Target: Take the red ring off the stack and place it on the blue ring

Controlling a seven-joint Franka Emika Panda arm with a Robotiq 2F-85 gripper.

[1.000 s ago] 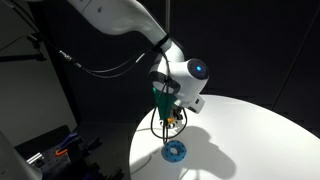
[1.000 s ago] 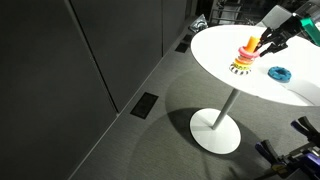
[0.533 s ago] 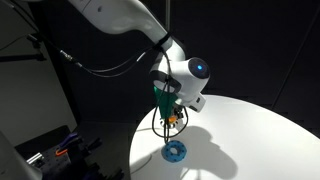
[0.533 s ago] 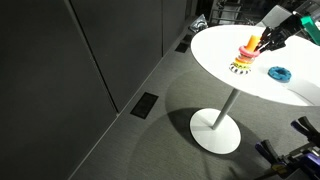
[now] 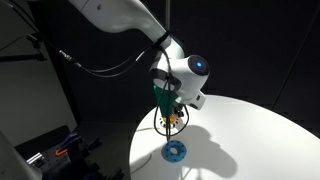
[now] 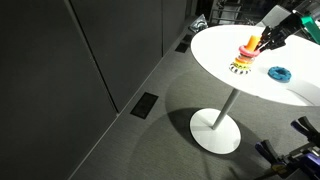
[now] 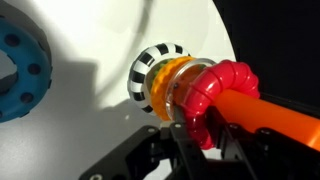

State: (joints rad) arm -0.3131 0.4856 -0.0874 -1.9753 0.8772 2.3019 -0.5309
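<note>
The red ring (image 7: 215, 95) sits round the orange peg (image 7: 275, 112) of the stack, raised above an orange ring (image 7: 165, 85) and the checkered base (image 7: 150, 65). My gripper (image 7: 195, 135) has its fingers shut on the red ring's lower rim. In an exterior view the red ring (image 6: 247, 45) is on the peg over the base (image 6: 241, 67), with the gripper (image 6: 262, 42) at it. The blue ring (image 7: 22, 75) lies flat on the white table beside the stack; it shows in both exterior views (image 5: 175, 151) (image 6: 279, 73).
The round white table (image 6: 215, 50) stands on a single pedestal foot (image 6: 215, 130). Its edge runs close behind the stack in the wrist view. Dark walls and floor surround it. Equipment stands on the floor at the left (image 5: 50, 150).
The gripper has closed its fingers on the red ring; otherwise nothing has visibly changed.
</note>
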